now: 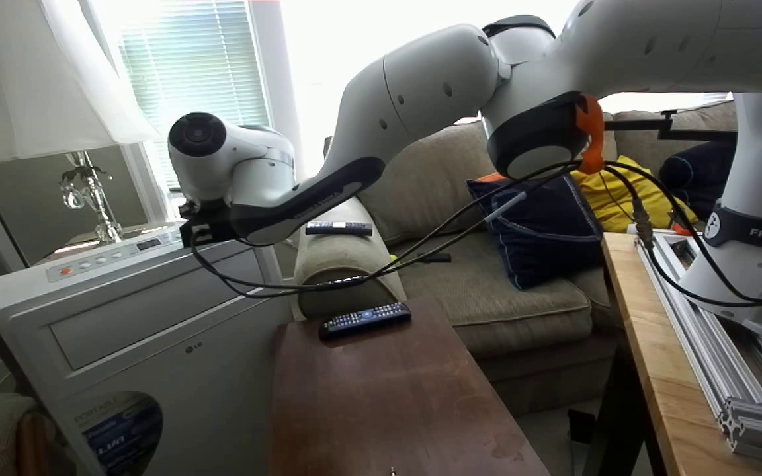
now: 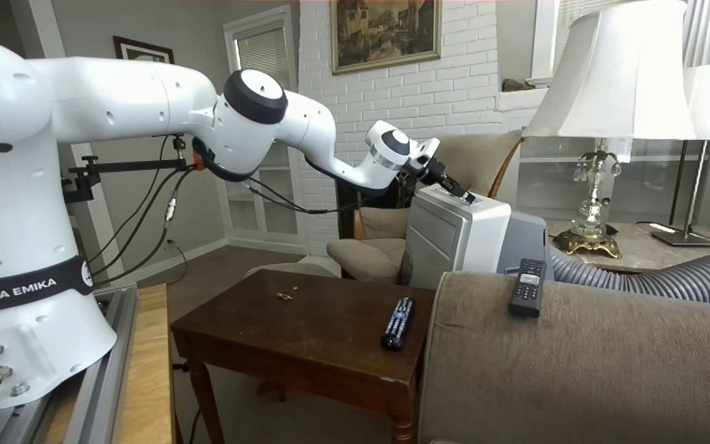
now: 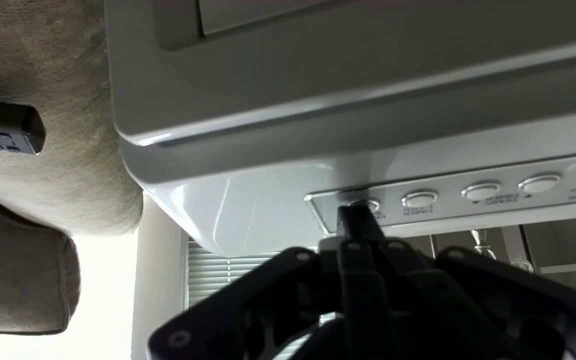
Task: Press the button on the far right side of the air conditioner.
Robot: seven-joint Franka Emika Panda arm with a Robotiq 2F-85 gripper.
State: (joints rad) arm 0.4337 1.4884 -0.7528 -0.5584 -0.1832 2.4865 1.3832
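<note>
Black and blurred, the gripper looms at the foot of the wrist view, its fingers drawn together; the tip covers part of the end button on the air conditioner, and whether it touches I can't tell; three more round buttons line up alongside, their lettering upside down and faint, the flat strip they share running out of frame; in an exterior view the air conditioner, smooth white plastic with rounded top edges, stands, base cut off, just beside a plump beige sofa arm and near a brown wooden table; the robot arm hides the fingertips and the right end of that strip, and glare bleaches the slatted blind; in an exterior view with rough white brick behind, the gripper, its tip too small to read, slants down to the top of the air conditioner, whose foot the table and woven sofa arm conceal; a ridged grey hose runs off right
</note>
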